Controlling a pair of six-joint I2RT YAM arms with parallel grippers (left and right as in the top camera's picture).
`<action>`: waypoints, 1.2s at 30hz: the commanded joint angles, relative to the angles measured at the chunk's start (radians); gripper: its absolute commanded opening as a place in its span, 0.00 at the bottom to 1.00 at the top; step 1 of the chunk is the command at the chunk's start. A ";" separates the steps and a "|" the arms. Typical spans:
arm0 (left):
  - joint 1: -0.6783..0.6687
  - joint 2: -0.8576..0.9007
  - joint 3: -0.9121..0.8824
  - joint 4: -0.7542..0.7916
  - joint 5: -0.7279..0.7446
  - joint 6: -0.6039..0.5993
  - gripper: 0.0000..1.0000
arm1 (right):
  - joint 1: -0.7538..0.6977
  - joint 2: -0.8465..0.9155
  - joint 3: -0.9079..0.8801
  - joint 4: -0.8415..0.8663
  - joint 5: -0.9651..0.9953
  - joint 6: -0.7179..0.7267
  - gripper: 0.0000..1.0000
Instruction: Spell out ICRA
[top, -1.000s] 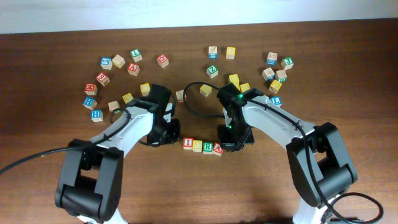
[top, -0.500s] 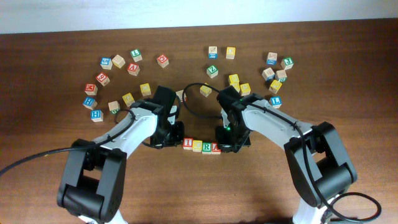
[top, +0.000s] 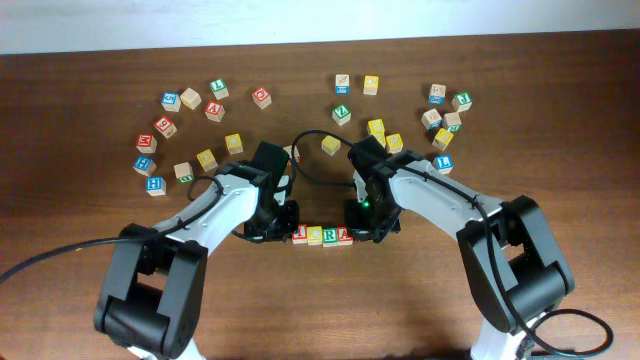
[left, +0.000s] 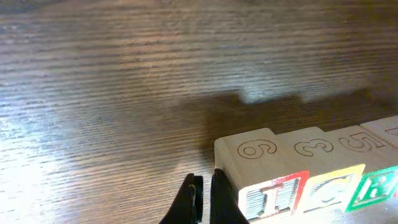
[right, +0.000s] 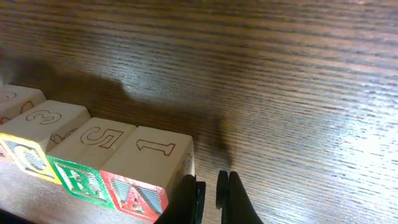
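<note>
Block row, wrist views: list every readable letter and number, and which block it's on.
"I" and "6": first block, on adjoining faces.
"C" and "3": second block.
"R" and "5": third block.
"A" and "1": fourth block.
Loose blocks in the overhead view: print too small to read.

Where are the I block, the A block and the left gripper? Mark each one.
I block (left: 272, 195): left wrist view, on its lettered front face.
A block (right: 134, 196): right wrist view, on its lettered front face.
left gripper (left: 206, 194): left wrist view, midway between its shut fingertips.
</note>
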 joint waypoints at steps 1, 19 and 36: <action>-0.011 0.012 -0.008 -0.005 -0.026 -0.010 0.00 | 0.006 0.004 -0.003 0.007 -0.013 0.007 0.04; -0.010 0.012 -0.008 -0.002 -0.045 -0.010 0.09 | 0.006 0.003 -0.002 0.007 -0.013 0.034 0.04; 0.111 0.013 0.155 -0.020 -0.061 -0.086 0.00 | -0.126 0.003 0.161 -0.164 0.100 -0.004 0.04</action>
